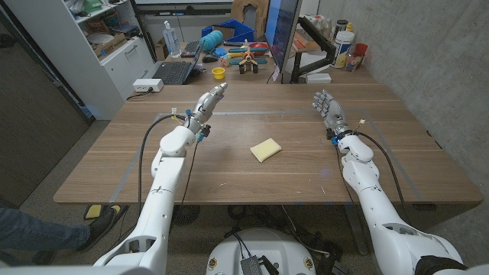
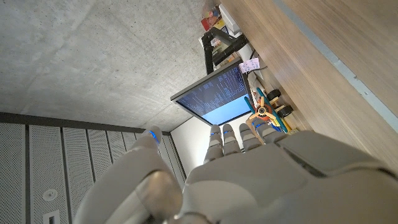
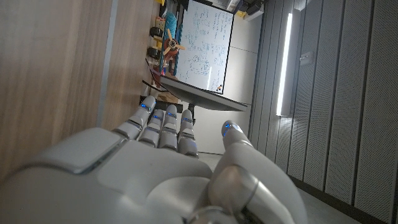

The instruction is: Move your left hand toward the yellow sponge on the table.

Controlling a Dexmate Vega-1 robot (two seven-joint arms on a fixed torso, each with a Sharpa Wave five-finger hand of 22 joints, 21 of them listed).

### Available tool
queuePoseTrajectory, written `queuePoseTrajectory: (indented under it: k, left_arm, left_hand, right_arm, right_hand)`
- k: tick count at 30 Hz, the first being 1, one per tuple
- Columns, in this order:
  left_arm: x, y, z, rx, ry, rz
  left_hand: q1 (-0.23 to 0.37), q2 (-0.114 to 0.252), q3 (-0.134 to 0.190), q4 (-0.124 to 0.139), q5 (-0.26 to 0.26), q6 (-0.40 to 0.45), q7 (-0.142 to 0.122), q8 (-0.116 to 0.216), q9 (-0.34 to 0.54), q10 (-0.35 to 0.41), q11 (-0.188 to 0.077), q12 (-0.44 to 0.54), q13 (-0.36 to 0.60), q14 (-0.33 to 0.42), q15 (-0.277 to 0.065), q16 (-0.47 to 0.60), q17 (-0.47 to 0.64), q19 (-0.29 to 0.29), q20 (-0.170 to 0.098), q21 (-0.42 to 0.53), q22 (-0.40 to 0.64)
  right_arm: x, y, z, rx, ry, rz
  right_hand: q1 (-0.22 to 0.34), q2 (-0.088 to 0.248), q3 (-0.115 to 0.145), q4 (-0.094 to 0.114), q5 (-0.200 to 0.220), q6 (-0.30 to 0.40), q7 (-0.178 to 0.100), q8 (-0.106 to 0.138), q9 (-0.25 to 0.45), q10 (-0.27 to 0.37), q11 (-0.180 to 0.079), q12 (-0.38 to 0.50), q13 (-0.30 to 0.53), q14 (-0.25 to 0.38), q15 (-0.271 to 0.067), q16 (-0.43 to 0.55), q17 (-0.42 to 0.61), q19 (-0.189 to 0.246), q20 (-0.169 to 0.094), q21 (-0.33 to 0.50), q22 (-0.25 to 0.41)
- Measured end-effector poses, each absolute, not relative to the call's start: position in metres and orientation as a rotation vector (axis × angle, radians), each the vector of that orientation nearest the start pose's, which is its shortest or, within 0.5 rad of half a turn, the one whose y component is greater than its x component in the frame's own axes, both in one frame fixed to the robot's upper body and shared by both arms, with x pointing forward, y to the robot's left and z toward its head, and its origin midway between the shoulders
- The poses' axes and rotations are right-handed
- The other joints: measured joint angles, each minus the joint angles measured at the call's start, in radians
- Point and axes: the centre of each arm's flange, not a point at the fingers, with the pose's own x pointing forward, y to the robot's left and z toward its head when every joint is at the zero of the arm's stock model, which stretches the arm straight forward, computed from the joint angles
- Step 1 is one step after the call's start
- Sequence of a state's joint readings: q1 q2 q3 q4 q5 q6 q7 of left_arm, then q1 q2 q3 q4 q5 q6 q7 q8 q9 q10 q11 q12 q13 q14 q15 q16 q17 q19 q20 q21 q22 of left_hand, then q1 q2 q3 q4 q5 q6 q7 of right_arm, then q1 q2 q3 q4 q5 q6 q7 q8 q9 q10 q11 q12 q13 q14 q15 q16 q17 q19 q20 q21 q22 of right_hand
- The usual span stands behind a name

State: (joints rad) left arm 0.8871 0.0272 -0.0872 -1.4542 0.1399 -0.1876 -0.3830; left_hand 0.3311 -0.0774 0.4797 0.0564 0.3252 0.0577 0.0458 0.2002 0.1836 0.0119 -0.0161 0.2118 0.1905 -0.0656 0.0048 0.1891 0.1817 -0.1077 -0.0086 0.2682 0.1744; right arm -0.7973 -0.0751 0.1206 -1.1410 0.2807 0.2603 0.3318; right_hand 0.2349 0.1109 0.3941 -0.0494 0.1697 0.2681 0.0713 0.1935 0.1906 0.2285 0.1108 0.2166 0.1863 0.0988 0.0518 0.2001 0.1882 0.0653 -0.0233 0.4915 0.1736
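Note:
A yellow sponge lies on the wooden table near its middle. My left hand is raised over the table's far left part, fingers stretched out and close together, holding nothing; the sponge lies to its right and nearer to me. My right hand is held over the far right part, fingers spread, nothing in it. In the left wrist view the left hand reaches toward a monitor, and in the right wrist view the right hand does the same.
Past the table's far edge stand a laptop, a monitor on an arm, a yellow cup, toys and blue bins. White shelves stand at the left. A person's shoe and leg show at bottom left.

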Motion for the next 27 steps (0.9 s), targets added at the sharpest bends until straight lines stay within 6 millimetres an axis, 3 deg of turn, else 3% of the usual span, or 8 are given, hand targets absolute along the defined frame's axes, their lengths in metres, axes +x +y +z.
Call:
queuePoseTrajectory:
  k: [27]
  left_arm:
    - [0.626,0.213,0.017,0.397,-0.719,-0.230]
  left_hand:
    - [0.009,0.009,-0.001,-0.010,0.000,0.019,-0.001,0.008,0.000,0.013,-0.002,0.000,0.000,0.016,-0.005,0.000,0.002,0.005,0.005,-0.010,0.000]
  right_arm:
    - [0.672,-0.301,-0.019,0.198,-0.688,0.189]
  right_hand:
    - [0.000,0.000,-0.004,-0.001,0.000,0.000,0.000,0.000,0.000,0.004,0.004,0.000,0.000,0.005,0.005,0.000,0.000,0.005,0.006,-0.004,0.001]
